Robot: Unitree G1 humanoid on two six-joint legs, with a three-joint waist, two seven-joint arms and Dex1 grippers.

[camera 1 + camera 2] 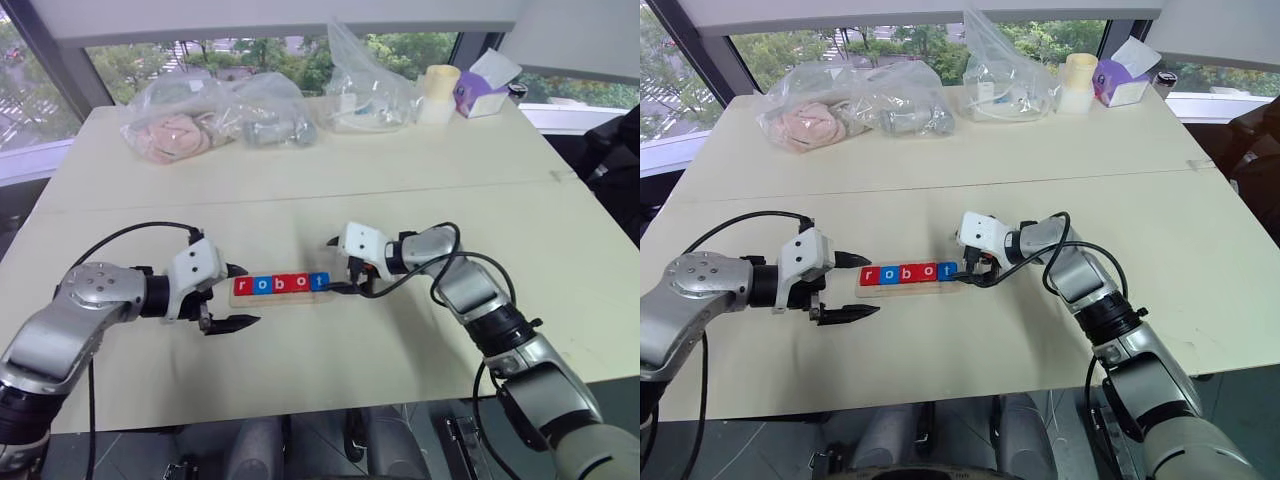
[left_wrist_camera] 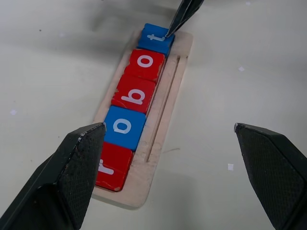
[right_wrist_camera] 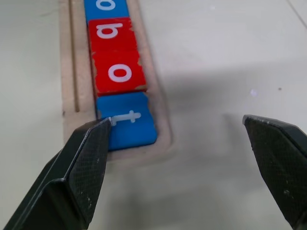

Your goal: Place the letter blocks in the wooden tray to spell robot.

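Observation:
The wooden tray (image 1: 283, 298) lies at the middle of the table. In it the letter blocks (image 2: 135, 94) sit in a row reading r, o, b, o, t: red, blue, red, red, blue. My left gripper (image 1: 248, 295) is open at the tray's r end, one finger on each side of it and touching nothing. At the t end my right gripper (image 1: 332, 266) is open too. One of its fingertips (image 3: 101, 128) rests against the blue t block (image 3: 128, 124), while the other stands well off over bare table.
At the back of the table (image 1: 400, 190) lie clear plastic bags (image 1: 215, 120) of items, a pale cup (image 1: 437, 92) and a purple tissue box (image 1: 482, 90). A seam (image 1: 500, 182) runs across the table. Windows lie beyond the far edge.

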